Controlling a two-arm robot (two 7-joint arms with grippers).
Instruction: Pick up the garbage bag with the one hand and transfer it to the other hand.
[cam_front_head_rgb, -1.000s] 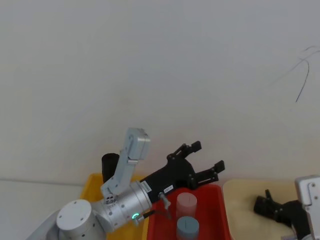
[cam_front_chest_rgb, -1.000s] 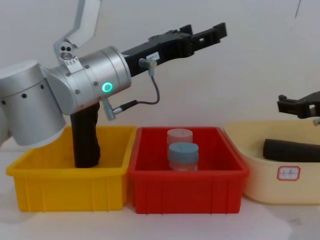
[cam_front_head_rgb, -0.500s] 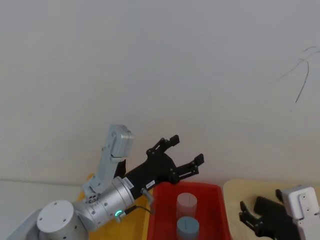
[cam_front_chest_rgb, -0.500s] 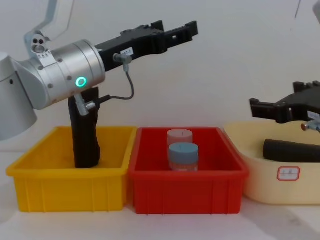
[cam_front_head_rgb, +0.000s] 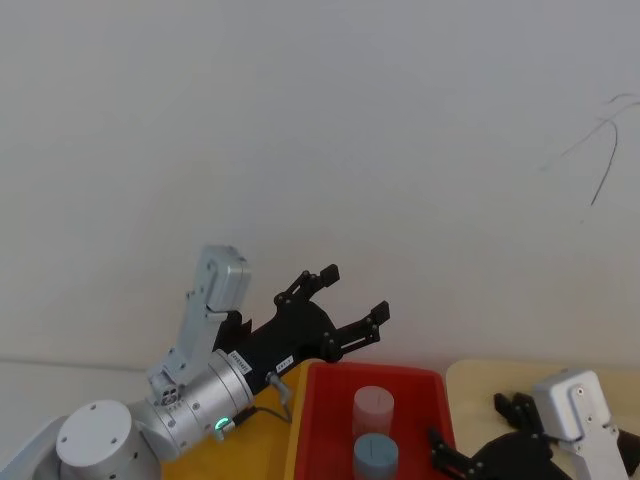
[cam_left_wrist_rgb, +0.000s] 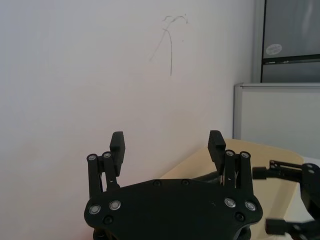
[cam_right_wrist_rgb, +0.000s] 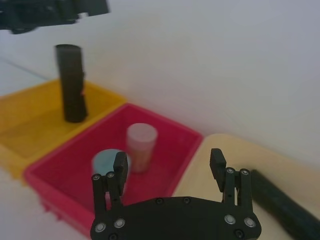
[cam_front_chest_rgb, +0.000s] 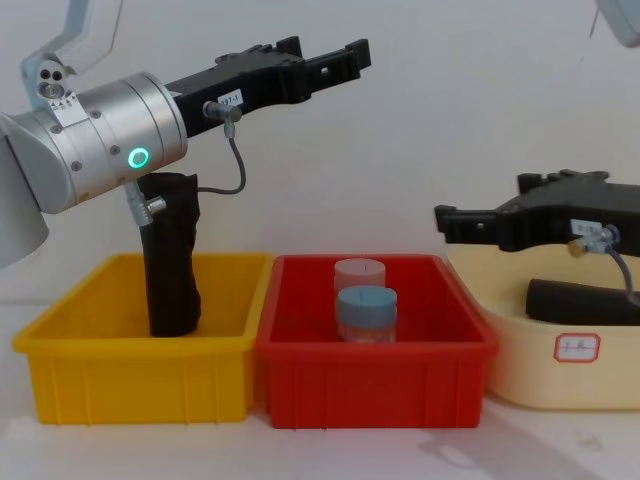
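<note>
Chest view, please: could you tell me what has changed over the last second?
The left gripper drew back toward the robot's left, jaws open and empty. The right gripper swept in from the right toward the red bin, also open. The garbage bag stayed upright in the yellow bin.

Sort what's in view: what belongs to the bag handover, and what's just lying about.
For the job: garbage bag, upright in the yellow bin; left gripper, open, raised; right gripper, open.
Lying about: red bin, pink jar, blue jar, cream tub, second black roll inside it.
</note>
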